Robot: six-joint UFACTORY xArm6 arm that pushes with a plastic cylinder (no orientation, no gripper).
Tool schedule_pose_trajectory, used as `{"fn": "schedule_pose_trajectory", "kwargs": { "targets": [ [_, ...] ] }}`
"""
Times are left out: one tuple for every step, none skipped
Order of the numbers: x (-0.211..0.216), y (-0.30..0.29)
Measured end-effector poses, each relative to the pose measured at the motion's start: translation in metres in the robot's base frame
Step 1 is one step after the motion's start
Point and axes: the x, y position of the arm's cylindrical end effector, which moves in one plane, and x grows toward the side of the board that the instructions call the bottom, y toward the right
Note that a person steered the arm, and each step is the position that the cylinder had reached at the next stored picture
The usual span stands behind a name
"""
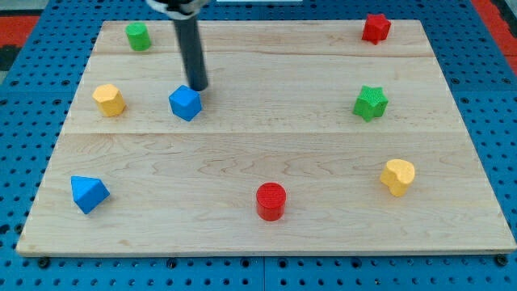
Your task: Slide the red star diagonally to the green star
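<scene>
The red star [376,27] lies near the top right corner of the wooden board [266,145]. The green star [370,103] lies below it, at the right middle. My rod comes down from the view's top left and my tip [198,86] rests on the board far to the left of both stars, just above and right of a blue cube [185,103], close to it or touching it.
A green block [138,35] sits at the top left and a yellow block [108,99] at the left. A blue triangular block [87,193] is at the bottom left, a red cylinder [271,200] at the bottom middle, a yellow heart-like block [398,175] at the lower right.
</scene>
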Motion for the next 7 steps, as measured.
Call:
{"fn": "schedule_pose_trajectory", "kwargs": {
  "targets": [
    [-0.024, 0.118],
    [-0.029, 0.245],
    [-0.03, 0.359],
    [-0.101, 0.382],
    [-0.152, 0.332],
    [-0.142, 0.281],
    [-0.113, 0.187]
  ]
}}
